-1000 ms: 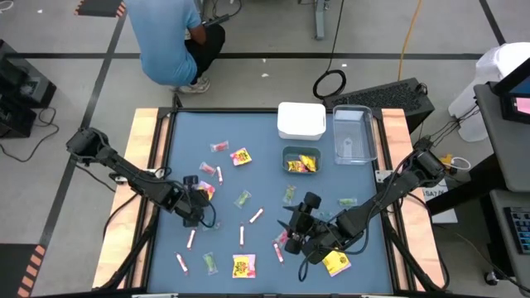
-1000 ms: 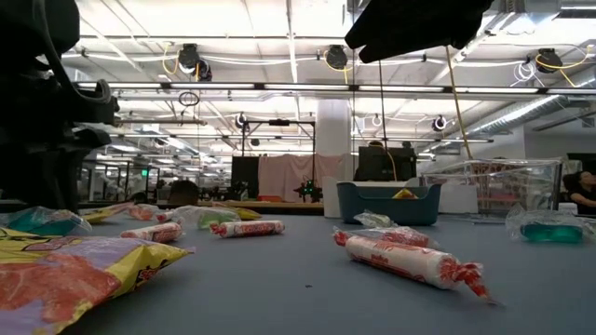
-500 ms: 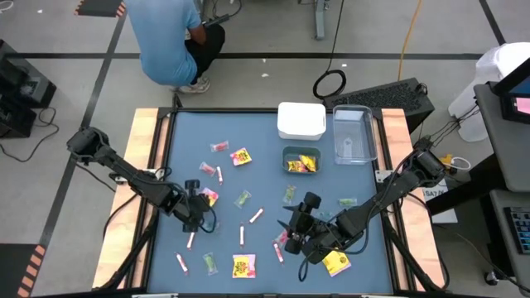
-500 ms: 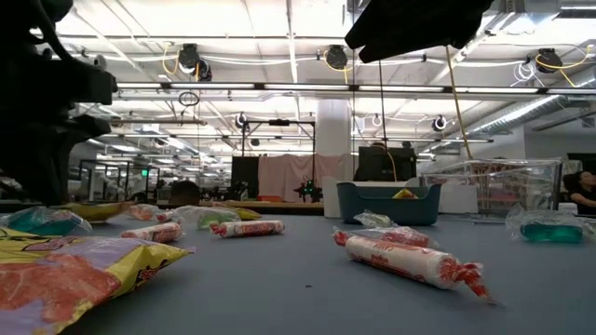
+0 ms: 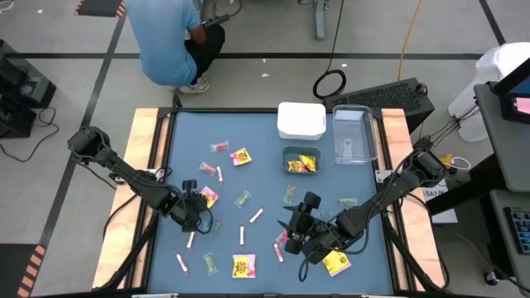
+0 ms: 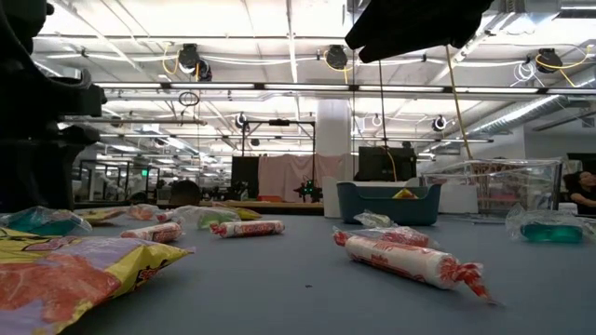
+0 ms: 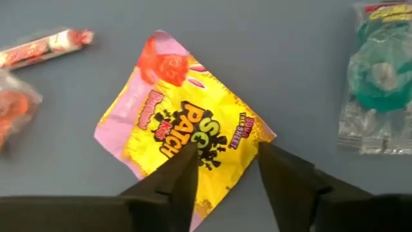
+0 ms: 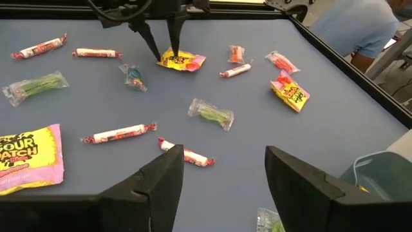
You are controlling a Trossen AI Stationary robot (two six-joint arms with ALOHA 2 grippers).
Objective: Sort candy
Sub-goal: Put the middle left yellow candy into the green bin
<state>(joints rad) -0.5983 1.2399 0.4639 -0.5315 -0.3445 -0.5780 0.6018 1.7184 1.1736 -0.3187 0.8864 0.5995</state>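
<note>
Wrapped candy lies scattered on the blue table. My left gripper (image 7: 225, 151) is open and points steeply down at a yellow-and-pink packet (image 7: 187, 122) lying flat at the table's left middle (image 5: 208, 196). Its two fingertips stand over the packet's near part, as the right wrist view also shows (image 8: 162, 50). A teal clear-wrapped piece (image 7: 380, 84) lies beside it. My right gripper (image 8: 222, 193) is open above the near right of the table (image 5: 291, 233) with nothing between its fingers. A pink-white stick (image 8: 185, 155) lies on the table under it. My left gripper has its open fingertips (image 7: 188, 158) over the yellow packet's printed face from above, slanting down. The packet lies flat on the table. I cannot tell whether the tips touch it.
At the far middle stand a white lidded container (image 5: 301, 120), a clear container (image 5: 353, 136) and a teal bin (image 5: 286, 151) holding yellow packets. Several sticks, green pieces and yellow packets (image 5: 243, 266) are spread over the middle and near table. A person in blue (image 5: 170, 37) crouches beyond the far edge.
</note>
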